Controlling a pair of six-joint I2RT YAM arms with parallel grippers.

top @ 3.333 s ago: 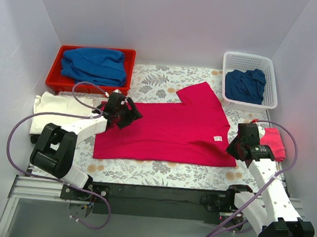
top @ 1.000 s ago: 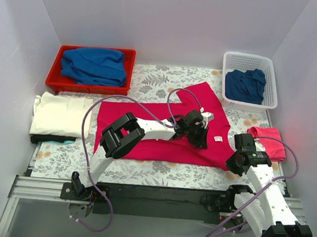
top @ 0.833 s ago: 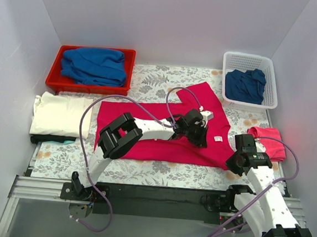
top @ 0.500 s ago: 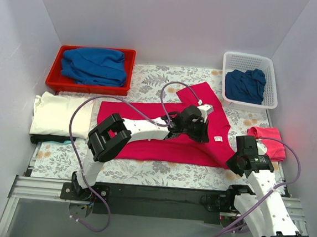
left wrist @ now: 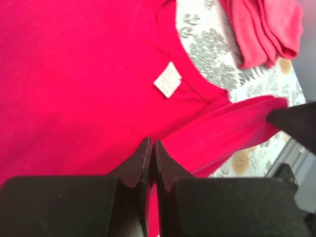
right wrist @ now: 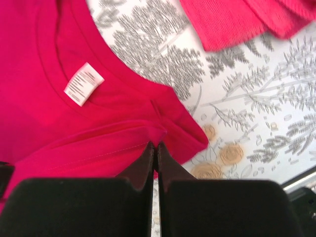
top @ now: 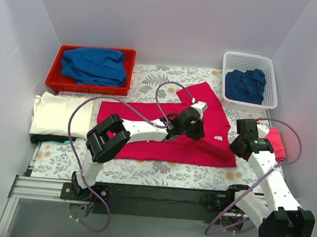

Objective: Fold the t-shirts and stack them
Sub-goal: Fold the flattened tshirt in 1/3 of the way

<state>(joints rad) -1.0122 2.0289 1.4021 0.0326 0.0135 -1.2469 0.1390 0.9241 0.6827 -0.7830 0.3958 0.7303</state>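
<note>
two grippers are engaged on the crimson t-shirt point(top: 131, 111), which lies spread on the floral table cover point(top: 142, 172) in the middle of the workspace, with its collar toward the right. the left gripper point(left wrist: 150, 144) reaches across the shirt body, and its fingers are clenched on a raised fold of the crimson fabric near the white neck label point(left wrist: 167, 79). the right gripper point(right wrist: 153, 145) is at the shirt's right edge, its fingers clamped on the same fold close to the collar. in the left wrist view the fold runs as a band from one gripper to the other. a folded pink t-shirt point(top: 276, 141) lies just right of the right gripper. a folded cream t-shirt point(top: 59, 115) lies at the left edge. a blue t-shirt point(top: 94, 64) fills the red bin point(top: 89, 88) at the far left. a dark blue t-shirt point(top: 246, 84) sits in the white basket point(top: 247, 58) at the far right.
</note>
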